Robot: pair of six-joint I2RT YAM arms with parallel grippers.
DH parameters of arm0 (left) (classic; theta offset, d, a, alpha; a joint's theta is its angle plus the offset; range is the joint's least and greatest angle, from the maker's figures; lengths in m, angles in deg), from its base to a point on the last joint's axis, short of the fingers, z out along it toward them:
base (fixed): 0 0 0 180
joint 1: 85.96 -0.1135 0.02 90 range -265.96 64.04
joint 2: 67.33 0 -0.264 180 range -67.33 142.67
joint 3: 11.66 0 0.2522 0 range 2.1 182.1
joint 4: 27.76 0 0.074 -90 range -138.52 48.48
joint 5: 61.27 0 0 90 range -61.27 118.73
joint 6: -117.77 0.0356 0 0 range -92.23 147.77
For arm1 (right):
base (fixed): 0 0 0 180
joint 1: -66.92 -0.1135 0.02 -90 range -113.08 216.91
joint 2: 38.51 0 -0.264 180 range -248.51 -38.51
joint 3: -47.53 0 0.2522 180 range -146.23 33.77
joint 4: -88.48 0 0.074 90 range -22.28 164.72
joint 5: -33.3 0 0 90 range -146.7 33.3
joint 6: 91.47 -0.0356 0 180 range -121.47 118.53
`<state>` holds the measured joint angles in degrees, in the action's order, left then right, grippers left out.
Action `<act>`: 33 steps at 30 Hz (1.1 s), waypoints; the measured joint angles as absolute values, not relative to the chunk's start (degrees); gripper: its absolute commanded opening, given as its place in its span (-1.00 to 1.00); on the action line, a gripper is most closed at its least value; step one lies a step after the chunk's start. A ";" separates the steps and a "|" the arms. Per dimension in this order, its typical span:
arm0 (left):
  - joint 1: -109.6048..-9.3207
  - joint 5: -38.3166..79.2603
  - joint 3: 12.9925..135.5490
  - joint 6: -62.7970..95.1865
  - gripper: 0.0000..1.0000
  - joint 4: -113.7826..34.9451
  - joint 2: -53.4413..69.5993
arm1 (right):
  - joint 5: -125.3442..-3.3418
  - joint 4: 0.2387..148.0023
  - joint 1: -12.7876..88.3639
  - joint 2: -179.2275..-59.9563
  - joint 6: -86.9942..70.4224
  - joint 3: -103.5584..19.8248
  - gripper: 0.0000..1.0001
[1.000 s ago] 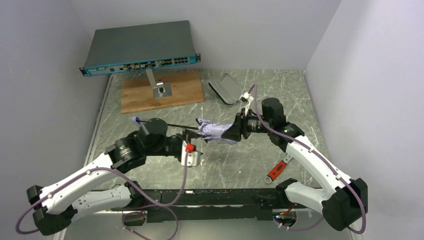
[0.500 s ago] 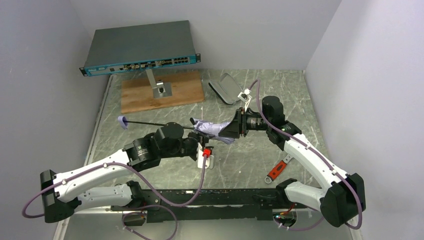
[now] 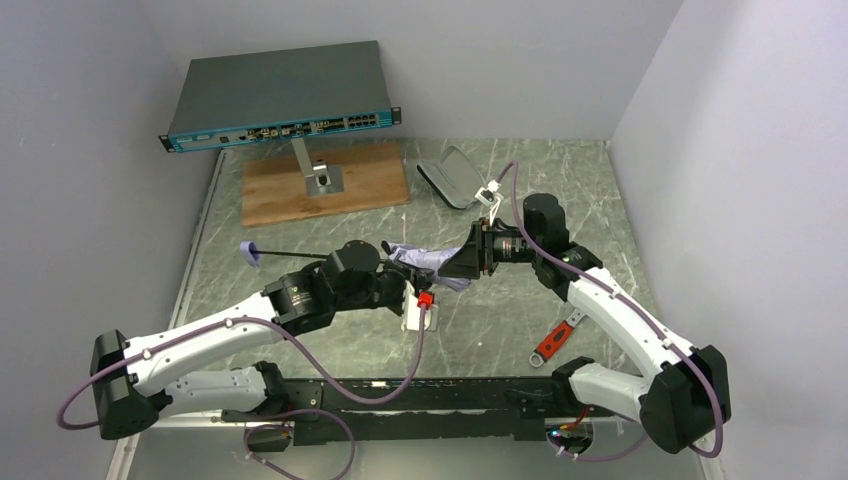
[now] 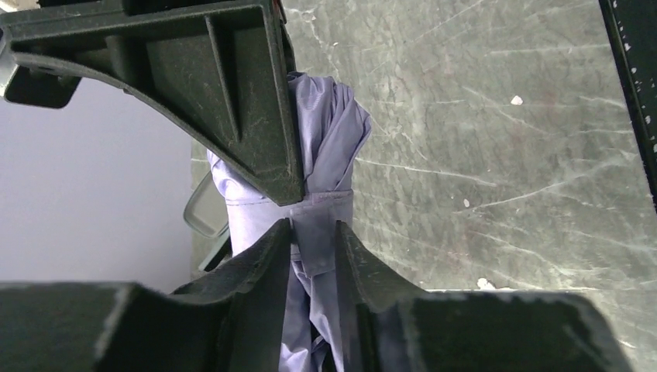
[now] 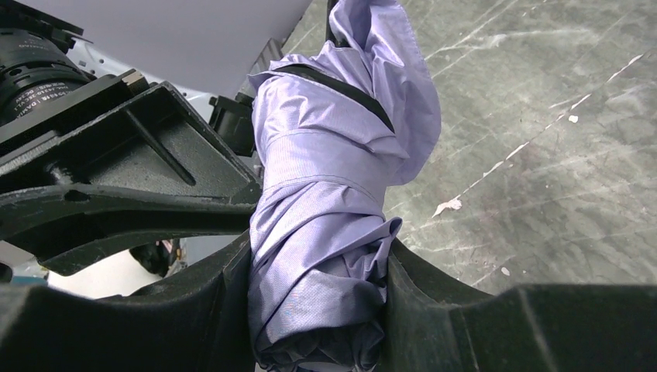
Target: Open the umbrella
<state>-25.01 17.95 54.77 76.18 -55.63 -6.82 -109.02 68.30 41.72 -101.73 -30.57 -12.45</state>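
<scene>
The umbrella is folded, its lavender canopy [image 3: 422, 259] bundled and held just above the table between both arms. Its thin black shaft [image 3: 300, 256] runs left to the small lavender handle [image 3: 250, 252]. My left gripper [image 3: 398, 278] is shut on the canopy's wrap strap [image 4: 314, 226], which is pinched between the fingers [image 4: 259, 267]. My right gripper [image 3: 458, 265] is shut around the canopy's thick end [image 5: 318, 256], with folds of cloth bulging between its fingers [image 5: 422, 310]. The two grippers nearly touch.
A grey oval pouch [image 3: 450, 177] lies behind the right gripper. A network switch [image 3: 280, 95] stands on a post over a wooden board [image 3: 370, 180] at the back left. A red-handled tool [image 3: 553, 340] lies at the front right. White walls enclose the table.
My left arm has moved right along the shaft to the canopy and closed on its strap. The handle has shifted left and slightly nearer. The right gripper has kept its hold.
</scene>
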 measured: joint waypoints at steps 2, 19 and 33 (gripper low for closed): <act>-25.04 17.88 54.77 76.90 -0.75 -55.52 -6.36 | -109.06 68.08 41.75 -101.95 -30.49 -12.45 -1.00; -23.92 9.62 54.72 81.82 -1.00 -63.15 -4.35 | -111.62 68.65 43.47 -104.97 -34.73 -14.35 -1.00; -28.55 -0.35 64.80 76.02 0.79 -80.02 -4.89 | -111.11 69.33 44.50 -104.29 -31.73 -16.23 -1.00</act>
<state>-28.55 -0.35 64.80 76.02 -80.02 -4.89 -111.11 69.33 44.50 -104.29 -31.73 -16.23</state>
